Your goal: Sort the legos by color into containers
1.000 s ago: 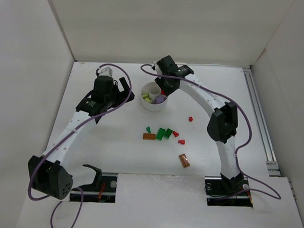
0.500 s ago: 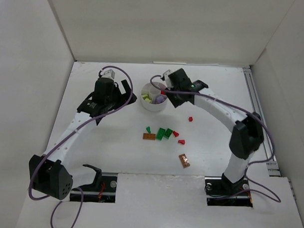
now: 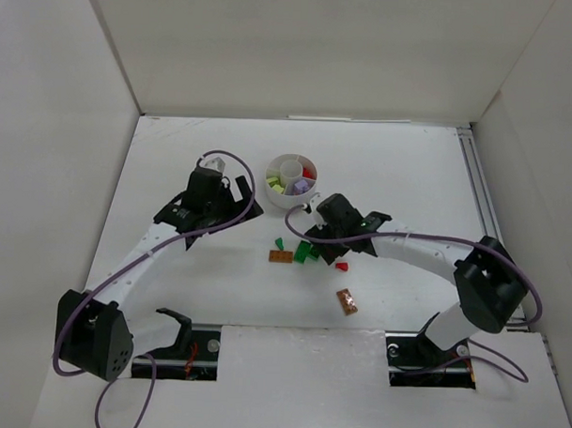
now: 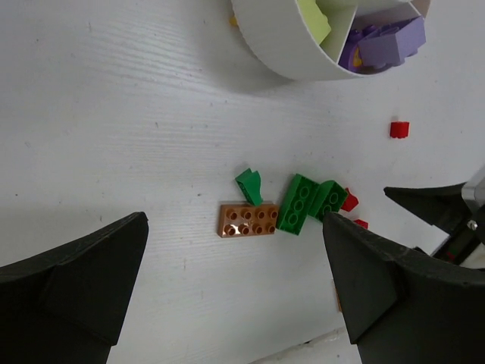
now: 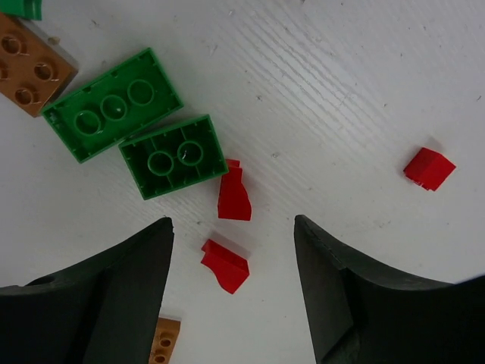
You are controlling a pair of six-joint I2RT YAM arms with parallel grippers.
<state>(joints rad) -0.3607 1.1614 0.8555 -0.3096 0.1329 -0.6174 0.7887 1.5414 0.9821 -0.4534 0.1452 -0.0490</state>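
**A:** What is on the left?
**B:** The left gripper [image 4: 235, 220] hangs above the table [image 3: 410, 171], jaws wide. An orange-brown brick [image 3: 281, 256] and two green bricks [image 4: 297, 203] lie below it.
**A:** And further right?
**B:** The right gripper [image 5: 233, 221], jaws also wide, is over two small red bricks [image 5: 233, 199] just beside the green ones. Beyond sits the white dish [image 3: 288, 203], holding yellow-green, purple and red legos [image 4: 386, 45].

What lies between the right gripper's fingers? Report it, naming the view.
Right wrist view: one red lego lies between the fingers of the open right gripper, touching neither.
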